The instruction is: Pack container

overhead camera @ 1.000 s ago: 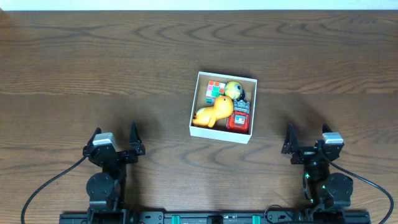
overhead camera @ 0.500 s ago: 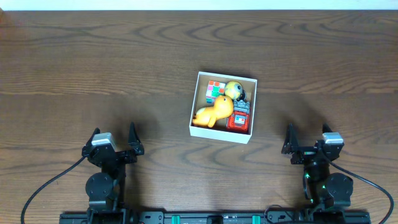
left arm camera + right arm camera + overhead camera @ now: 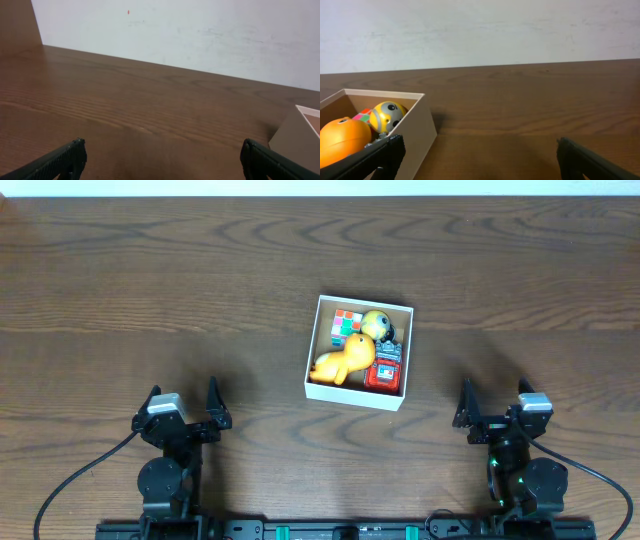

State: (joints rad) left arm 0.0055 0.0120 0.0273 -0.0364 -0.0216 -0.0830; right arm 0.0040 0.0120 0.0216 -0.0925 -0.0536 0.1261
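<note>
Overhead shows the container [image 3: 352,394] mid-table, slightly right of centre, with toys [image 3: 342,360] crowded inside, so packing looks finished. That likely explains the parked arms at the near edge: left gripper [image 3: 184,393] and right gripper [image 3: 494,394] spread wide, holding nothing. Dark wooden table [image 3: 150,280]; plain white wall [image 3: 200,30] beyond.

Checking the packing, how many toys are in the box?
4 in the container: puzzle cube far-left corner, yellow round toy far-right, orange-yellow figure near-left, red toy near-right. Others may hide beneath.
</note>
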